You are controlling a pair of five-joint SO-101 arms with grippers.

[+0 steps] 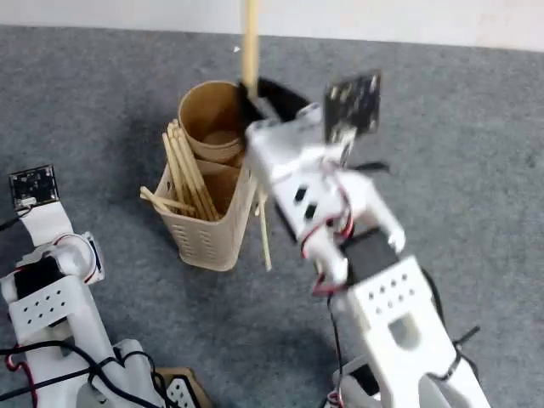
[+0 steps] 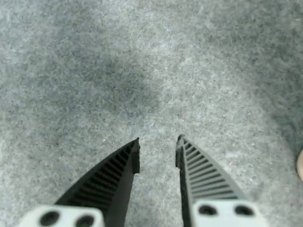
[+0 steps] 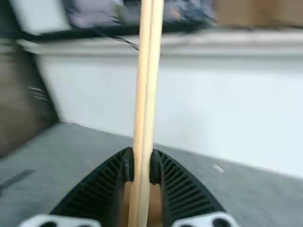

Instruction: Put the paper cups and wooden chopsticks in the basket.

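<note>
A beige slotted basket [image 1: 208, 240] stands on the grey carpet in the high view. One brown paper cup sits in it, at the back, with several wooden chopsticks [image 1: 187, 174] leaning along its left side. My right gripper [image 3: 141, 165] is shut on a pair of wooden chopsticks [image 3: 147, 71], held upright over the basket's right rim [image 1: 251, 42]. A thin stick end [image 1: 264, 238] shows just outside the basket's right wall. My left gripper [image 2: 157, 146] is open, pointing down at bare carpet, near the left arm [image 1: 51, 280] at the lower left.
Grey carpet [image 1: 476, 127] covers the whole floor area, with a pale wall strip along the far edge. A small brown flat piece [image 1: 183, 387] lies by the left arm's base. Cables trail around both bases.
</note>
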